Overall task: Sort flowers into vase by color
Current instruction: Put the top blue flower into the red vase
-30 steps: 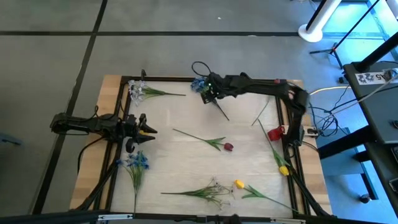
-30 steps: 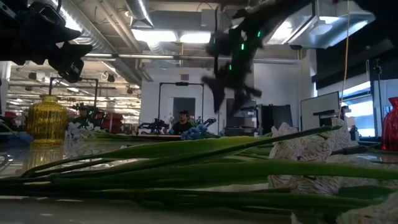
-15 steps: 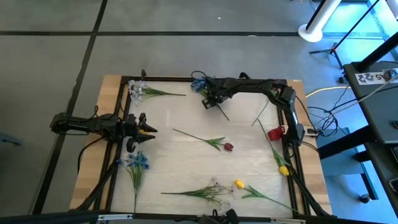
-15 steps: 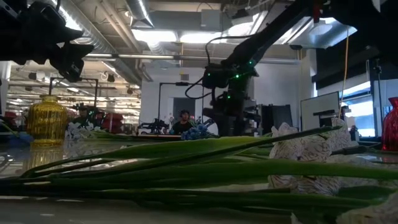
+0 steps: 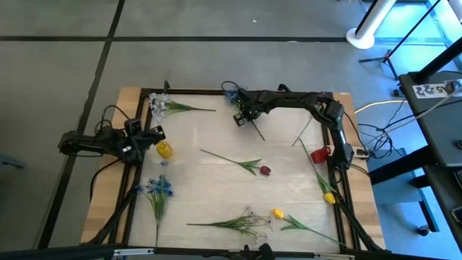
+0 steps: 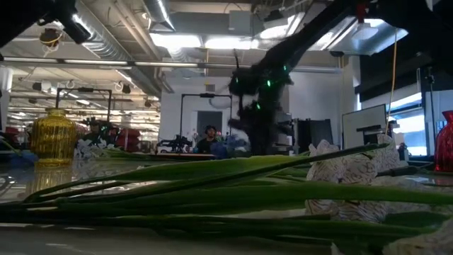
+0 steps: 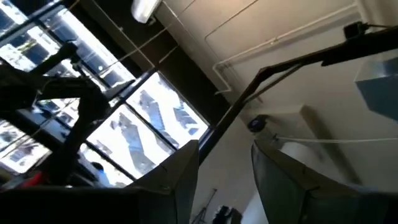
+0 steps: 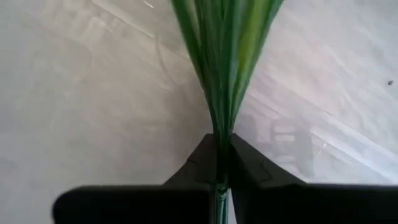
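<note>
A blue flower [image 5: 229, 92] lies at the table's far edge, its green stem [image 5: 258, 133] running toward the middle. My right gripper [image 5: 242, 116] points steeply down and is shut on that stem. My left gripper [image 5: 154, 133] is at the left edge, tipped upward and open with nothing between its fingers [image 7: 186, 168]; its wrist view shows the ceiling, walls, bright windows and part of a robot arm. A yellow vase [image 5: 164, 150] stands just beside it, and a red vase [image 5: 320, 154] stands at the right edge. My right gripper pinches the blue flower's green stem [image 8: 221, 142] between its two fingertips, at the place where the long leaves [image 8: 227, 56] fan out from it. The fingers come from above, slanting down, and lie across the stem. The stem's free end [image 5: 261, 136] lies on the table.
Other flowers lie loose on the table: a white sprig [image 5: 160, 106] far left, a dark red tulip [image 5: 265, 170] in the middle, a blue cluster [image 5: 159, 186] near left, a white sprig [image 5: 249, 219] and a yellow tulip [image 5: 277, 214] near, and another yellow tulip [image 5: 330, 196] at the right.
My right gripper has sunk onto the blue flower's stem and shut on it. My left gripper has risen and tipped upward while rolling, and the yellow vase beneath it now shows.
</note>
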Available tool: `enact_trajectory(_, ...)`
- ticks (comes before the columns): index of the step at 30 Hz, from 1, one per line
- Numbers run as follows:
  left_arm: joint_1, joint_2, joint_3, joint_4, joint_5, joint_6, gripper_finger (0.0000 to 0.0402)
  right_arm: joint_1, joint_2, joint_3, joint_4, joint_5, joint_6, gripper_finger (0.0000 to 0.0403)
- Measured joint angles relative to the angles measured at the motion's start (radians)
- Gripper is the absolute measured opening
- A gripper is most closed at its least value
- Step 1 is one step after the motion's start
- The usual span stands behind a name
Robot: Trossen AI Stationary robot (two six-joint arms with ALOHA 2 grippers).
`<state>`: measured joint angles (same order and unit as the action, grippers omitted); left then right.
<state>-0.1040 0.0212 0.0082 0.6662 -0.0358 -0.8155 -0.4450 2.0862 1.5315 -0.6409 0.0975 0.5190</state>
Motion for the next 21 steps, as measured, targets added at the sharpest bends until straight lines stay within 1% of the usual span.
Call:
enact_trajectory(2,-0.002,0.0,0.0,0.011,0.006,-0.044,0.0144,0.03,-0.051,0.047,0.009,0.014,-0.002,0.0033)
enact_trajectory(4,-0.002,0.003,0.015,0.001,-0.004,-0.072,0.0144,0.066,-0.11,0.1,0.02,0.018,-0.013,0.0033)
enact_trajectory(6,-0.002,0.03,0.049,-0.003,-0.004,-0.066,0.0144,0.116,-0.152,0.154,0.016,0.043,-0.036,0.0023)
enact_trajectory(8,-0.002,0.073,0.088,-0.007,-0.004,-0.018,0.0144,0.178,-0.193,0.208,0.009,0.062,-0.058,0.0013)
enact_trajectory(12,-0.002,0.217,0.191,-0.003,0.001,0.132,0.0144,0.332,-0.282,0.324,0.02,0.096,-0.067,0.0017)
enact_trajectory(15,-0.002,0.354,0.261,-0.008,0.007,0.221,0.0144,0.459,-0.314,0.389,0.014,0.188,-0.063,0.0028)
enact_trajectory(18,-0.002,0.482,0.317,-0.006,0.008,0.246,0.0144,0.566,-0.342,0.427,0.01,0.305,-0.089,0.0026)
enact_trajectory(21,-0.003,0.611,0.37,0.011,0.027,0.244,0.0144,0.637,-0.383,0.434,0.017,0.351,-0.099,0.0017)
